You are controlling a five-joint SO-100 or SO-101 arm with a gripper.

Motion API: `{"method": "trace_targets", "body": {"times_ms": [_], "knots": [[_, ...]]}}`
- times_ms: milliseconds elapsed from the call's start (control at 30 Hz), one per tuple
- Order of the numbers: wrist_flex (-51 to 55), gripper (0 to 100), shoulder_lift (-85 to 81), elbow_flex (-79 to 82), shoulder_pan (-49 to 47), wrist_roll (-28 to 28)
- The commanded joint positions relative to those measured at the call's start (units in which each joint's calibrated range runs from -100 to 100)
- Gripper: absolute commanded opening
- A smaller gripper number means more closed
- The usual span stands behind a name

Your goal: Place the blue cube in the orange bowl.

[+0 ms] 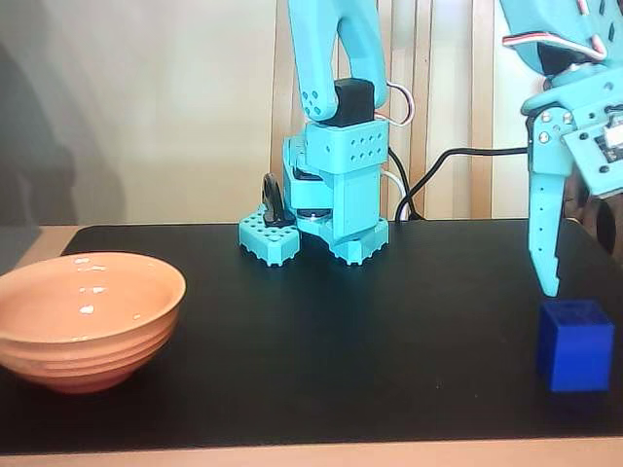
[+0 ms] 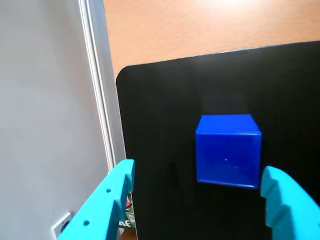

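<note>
Small deep-blue matte cube (image 1: 575, 344): it is sitting on the black mat near the right edge of the fixed view, close to the mat's front edge. In the wrist view the cube (image 2: 228, 150) is lying flat on the mat with its top face and one side face showing.

Turquoise two-finger gripper (image 2: 197, 186): it is hanging above the cube with its fingers spread wide and holding nothing. In the wrist view one finger (image 2: 107, 200) is showing at the lower left and the other (image 2: 284, 202) at the lower right, and the cube is lying between and just beyond their tips, touching neither.

Gripper in the fixed view (image 1: 551, 282): one long toothed finger is pointing down, its tip hovering just above the cube's upper left corner with a small gap between them.

Wide, shallow, glossy peach-orange ridged bowl (image 1: 86, 318): it is standing upright at the left of the mat in the fixed view, well apart from the cube, and its inside is showing only light reflections.

Black rectangular mat (image 1: 311, 331): it is covering most of the wooden table (image 2: 200, 25).

Turquoise arm base (image 1: 326, 195): it is standing at the mat's far edge, near the middle of the fixed view, with a black cable (image 1: 443, 165) trailing off to its right.
</note>
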Motion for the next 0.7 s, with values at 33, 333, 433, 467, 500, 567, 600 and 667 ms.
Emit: {"method": "trace_targets", "body": {"times_ms": [33,333,433,467,500,567,600,667], "knots": [[-1.7,28,-3.1,0.1,2.6,0.1],[-4.1,28,0.1,0.2,5.6,2.3],[-4.1,28,1.6,0.2,5.4,2.3],[-4.1,28,2.1,0.2,5.4,2.3],[-4.1,28,2.6,0.2,5.4,2.3],[-4.1,28,3.8,0.2,5.5,2.3],[-4.1,28,4.4,0.2,5.6,2.3],[-4.1,28,5.2,0.2,5.8,2.3]]}}
